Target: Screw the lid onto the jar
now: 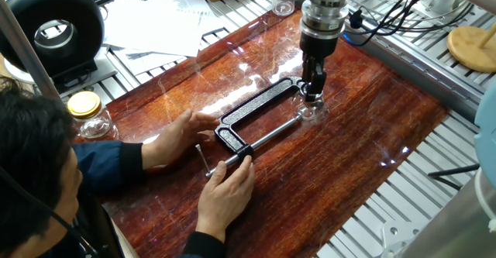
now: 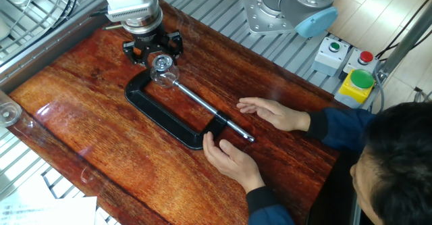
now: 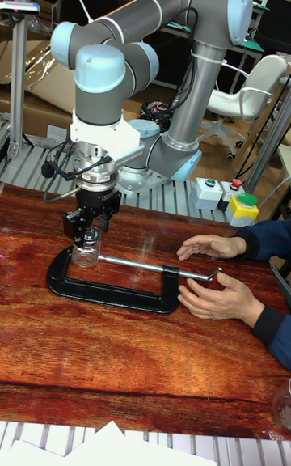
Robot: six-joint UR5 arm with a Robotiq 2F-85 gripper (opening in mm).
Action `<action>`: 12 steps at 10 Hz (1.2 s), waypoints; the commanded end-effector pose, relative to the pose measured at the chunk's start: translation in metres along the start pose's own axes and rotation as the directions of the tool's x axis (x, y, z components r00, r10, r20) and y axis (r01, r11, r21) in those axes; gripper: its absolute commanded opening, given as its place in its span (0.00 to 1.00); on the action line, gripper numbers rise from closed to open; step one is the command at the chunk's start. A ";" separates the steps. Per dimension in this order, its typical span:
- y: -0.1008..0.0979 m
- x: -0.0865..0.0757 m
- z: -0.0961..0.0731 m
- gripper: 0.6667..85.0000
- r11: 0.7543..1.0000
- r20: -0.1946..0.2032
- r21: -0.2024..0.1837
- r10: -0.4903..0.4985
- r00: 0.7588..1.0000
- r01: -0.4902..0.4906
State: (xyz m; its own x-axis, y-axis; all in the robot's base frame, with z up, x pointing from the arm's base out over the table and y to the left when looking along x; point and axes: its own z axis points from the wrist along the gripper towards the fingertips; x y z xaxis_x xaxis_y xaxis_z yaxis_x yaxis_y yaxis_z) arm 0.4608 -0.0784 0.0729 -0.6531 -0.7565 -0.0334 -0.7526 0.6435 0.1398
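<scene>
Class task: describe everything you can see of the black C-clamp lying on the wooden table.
The black metal C-clamp lies flat on the glossy reddish wooden table. It has a dark C-shaped frame and a long silvery screw rod ending in a thin crossbar handle. A small clear glass jar sits gripped in its mouth, under the robot gripper. One of the person's hands rests by the handle end.

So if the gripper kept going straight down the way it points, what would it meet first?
Most likely the lid on the jar, directly beneath the gripper; any gap between them is hard to judge.
</scene>
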 end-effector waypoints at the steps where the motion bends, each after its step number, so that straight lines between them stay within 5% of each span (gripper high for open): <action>1: 0.001 -0.006 -0.002 0.80 1.000 0.024 -0.008 0.003 1.000 -0.002; 12: 0.000 -0.002 0.002 0.73 0.999 0.021 -0.006 0.053 0.998 -0.053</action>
State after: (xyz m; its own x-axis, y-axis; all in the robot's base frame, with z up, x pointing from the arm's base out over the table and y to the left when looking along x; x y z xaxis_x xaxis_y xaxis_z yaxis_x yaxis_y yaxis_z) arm 0.4605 -0.0775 0.0707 -0.6856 -0.7271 -0.0362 -0.7234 0.6750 0.1451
